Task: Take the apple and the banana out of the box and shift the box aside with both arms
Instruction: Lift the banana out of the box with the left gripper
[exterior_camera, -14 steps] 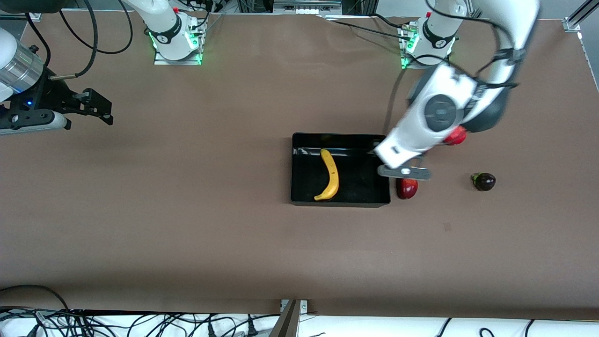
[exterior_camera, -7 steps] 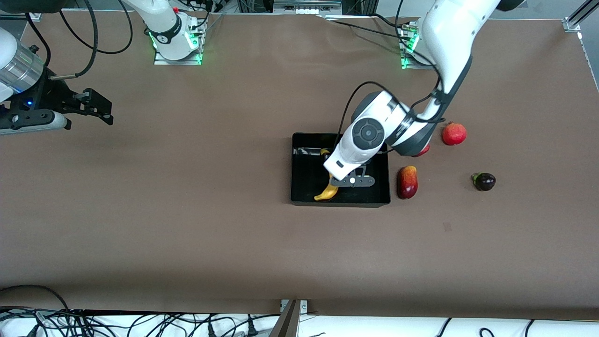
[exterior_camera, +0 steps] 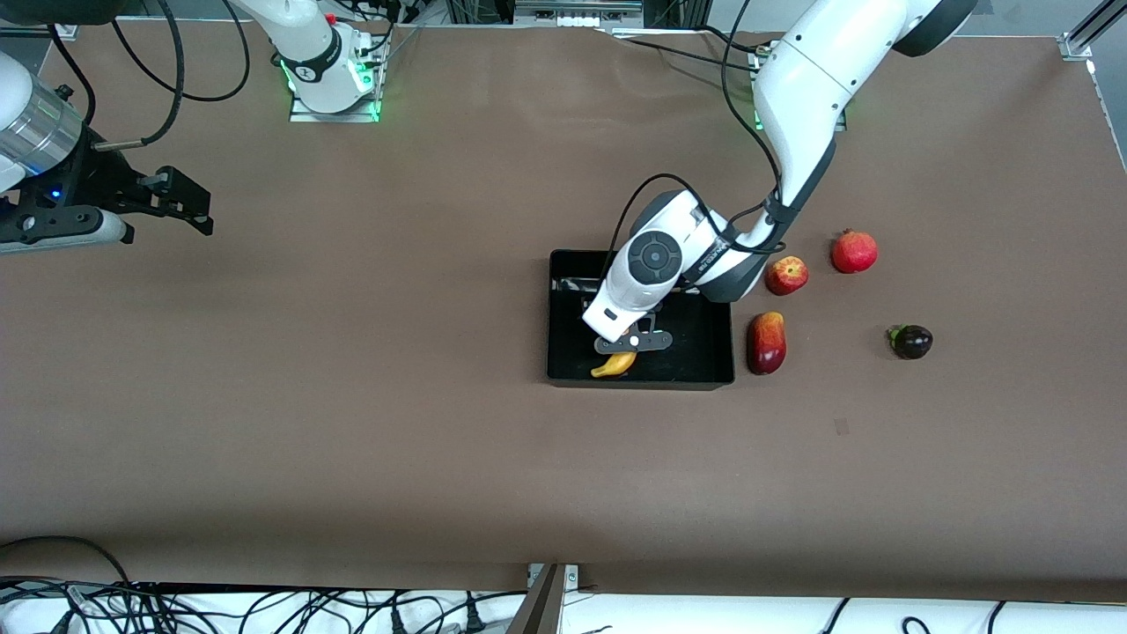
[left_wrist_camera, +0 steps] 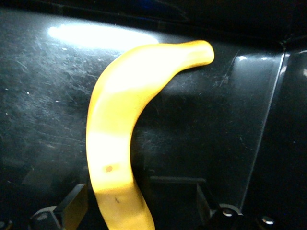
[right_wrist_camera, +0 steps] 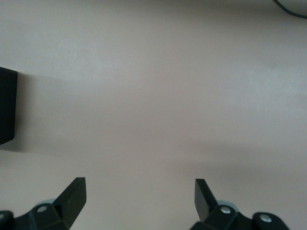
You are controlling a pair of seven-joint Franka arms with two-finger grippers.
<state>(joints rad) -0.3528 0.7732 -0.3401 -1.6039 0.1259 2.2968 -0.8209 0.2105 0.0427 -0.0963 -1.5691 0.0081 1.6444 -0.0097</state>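
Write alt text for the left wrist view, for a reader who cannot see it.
A curved yellow banana lies on the scratched floor of the black box, one tip close to the box wall. The left gripper is open, its two dark fingers standing on either side of the banana's other end.

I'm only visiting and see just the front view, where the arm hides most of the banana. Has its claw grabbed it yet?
Observer: Not yet. The left wrist view shows the left gripper open, a finger on each side of the banana, which lies on the floor of the box.
Operator: And the other arm's claw?
Observer: The right wrist view shows the right gripper open with nothing between its fingers, waiting above bare table.
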